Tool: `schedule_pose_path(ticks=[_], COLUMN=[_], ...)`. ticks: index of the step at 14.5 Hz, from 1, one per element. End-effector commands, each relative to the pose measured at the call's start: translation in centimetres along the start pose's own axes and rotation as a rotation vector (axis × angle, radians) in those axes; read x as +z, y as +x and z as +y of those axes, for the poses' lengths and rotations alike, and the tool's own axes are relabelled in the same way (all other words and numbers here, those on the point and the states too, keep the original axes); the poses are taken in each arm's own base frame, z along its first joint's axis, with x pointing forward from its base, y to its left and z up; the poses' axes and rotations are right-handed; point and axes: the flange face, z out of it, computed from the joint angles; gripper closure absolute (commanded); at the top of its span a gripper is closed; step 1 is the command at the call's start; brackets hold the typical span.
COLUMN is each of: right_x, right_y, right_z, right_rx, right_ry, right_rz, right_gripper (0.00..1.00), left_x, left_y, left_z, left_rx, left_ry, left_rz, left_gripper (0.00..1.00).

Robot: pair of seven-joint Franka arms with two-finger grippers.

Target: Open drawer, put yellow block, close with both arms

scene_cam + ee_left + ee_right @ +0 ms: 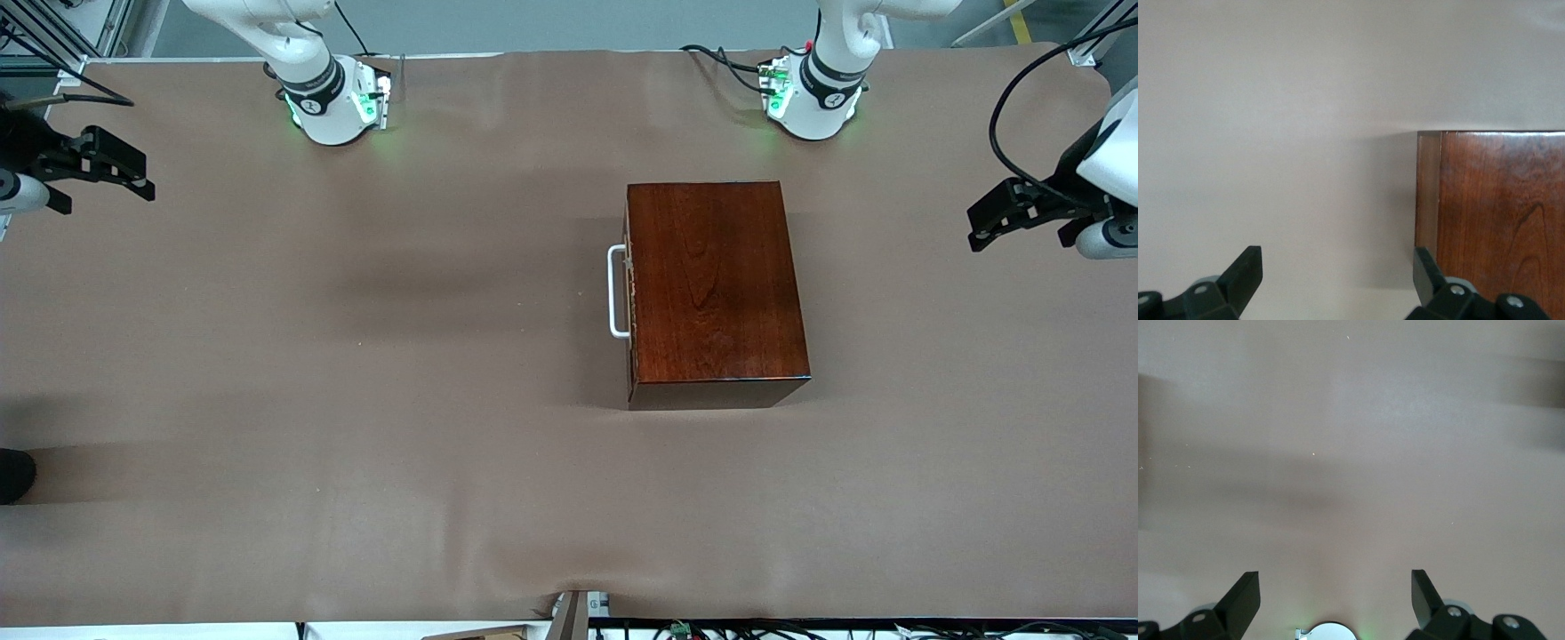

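One box, two arms on the bench.
One wooden box (716,289) with one white handle (616,292); two round white bases (336,102); two black grippers (120,169).

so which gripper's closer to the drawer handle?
Left gripper, narrowly: it hangs open past the wooden box, away from the drawer handle. Right gripper is open at the right arm's table end.

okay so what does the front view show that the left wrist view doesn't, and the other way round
Only the front view shows the drawer's white handle, shut against the wooden box, both arm bases, and the right hand open over the table's right-arm end. No yellow block appears. Only the left wrist view shows the left hand's open fingers close up, framing bare table cover. Both show the box, the brown table cover and the left hand.
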Motion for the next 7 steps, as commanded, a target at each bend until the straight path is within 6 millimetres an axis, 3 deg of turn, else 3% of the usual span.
schedule_pose_path(ticks=[1, 7], right_x=[-0.1, -0.1], right_y=[-0.7, -0.8], right_z=[-0.2, -0.2], right_rx=[-0.009, -0.009], right_ry=[-0.007, -0.007], right_rz=[-0.002, -0.003], right_gripper=[0.0, 0.0], left_x=[0.2, -0.4], left_y=[-2.2, -3.7], left_z=[-0.2, 1.2], left_rx=[0.026, 0.052], left_ry=[0.003, 0.01], left_rz=[-0.016, -0.004], left_gripper=[0.0, 0.0])
